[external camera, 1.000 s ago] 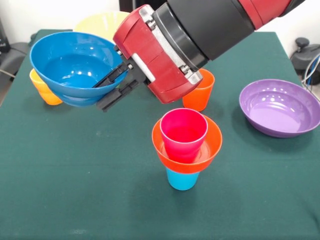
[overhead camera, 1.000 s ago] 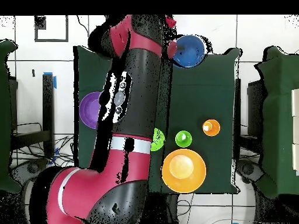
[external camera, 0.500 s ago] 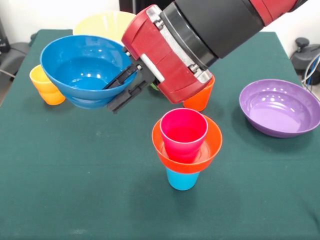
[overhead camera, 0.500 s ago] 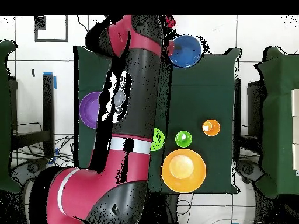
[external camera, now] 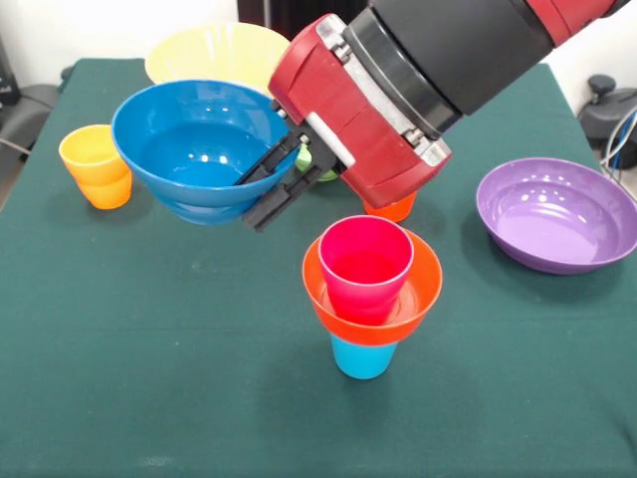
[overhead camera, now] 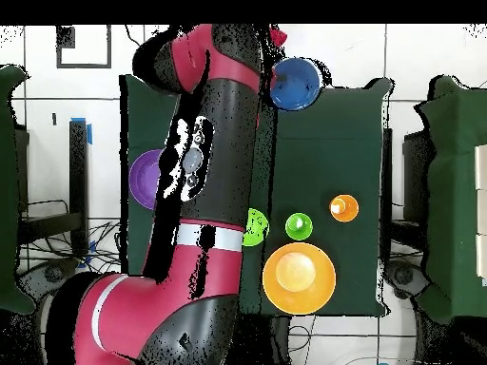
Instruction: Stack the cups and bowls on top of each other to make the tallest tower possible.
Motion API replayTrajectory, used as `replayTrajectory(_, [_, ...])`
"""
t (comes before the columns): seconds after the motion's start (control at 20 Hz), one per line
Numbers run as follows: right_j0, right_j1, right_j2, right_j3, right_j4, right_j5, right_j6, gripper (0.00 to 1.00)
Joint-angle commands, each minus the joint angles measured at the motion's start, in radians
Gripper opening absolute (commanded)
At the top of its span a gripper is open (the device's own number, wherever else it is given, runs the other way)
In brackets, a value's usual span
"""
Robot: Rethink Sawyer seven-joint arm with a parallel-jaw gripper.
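A red and black arm's gripper (external camera: pixel 277 184) is clamped on the rim of a blue bowl (external camera: pixel 199 144), one finger inside and one outside, holding it tilted in the air above the green table (external camera: pixel 149 378); nearer the front edge stands the tower (external camera: pixel 370 289), a magenta cup in an orange bowl on a light blue cup; to seat the blue bowl well, level it, centre it over the magenta cup, then lower gently, since the narrow base could tip.
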Motion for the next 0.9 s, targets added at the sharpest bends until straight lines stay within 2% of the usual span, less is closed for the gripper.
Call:
replayTrajectory(0.05, [0.006,0.032,0.076,0.049,0.063,0.055,0.235,0.00])
replayTrajectory(0.45, [0.026,0.047,0.045,-0.003,0.125,0.146,0.245,0.00])
replayTrajectory(0.9, [0.049,0.080,-0.003,-0.046,0.165,0.181,0.275,0.00])
